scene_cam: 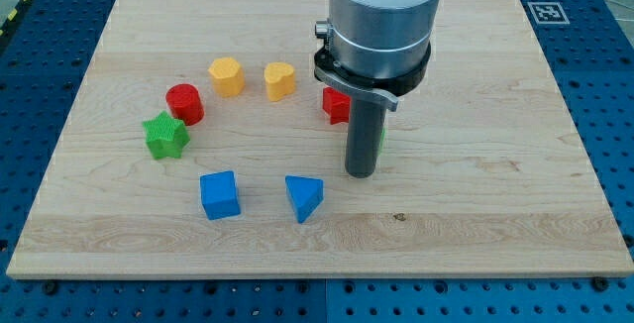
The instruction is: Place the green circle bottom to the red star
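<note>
My tip point(360, 173) rests on the wooden board point(495, 115) right of the middle. A red block point(335, 105), partly hidden by the arm so its star shape cannot be made out, lies just above and left of the tip. Only a thin green sliver point(380, 138) of the green circle shows at the rod's right edge; the rod hides the remainder. The tip stands directly in front of that green block, below the red one.
A ring of other blocks lies on the view's left: a yellow hexagon point(226, 75), a yellow heart point(279, 80), a red cylinder point(184, 103), a green star point(164, 135), a blue cube point(219, 194) and a blue triangle point(304, 197).
</note>
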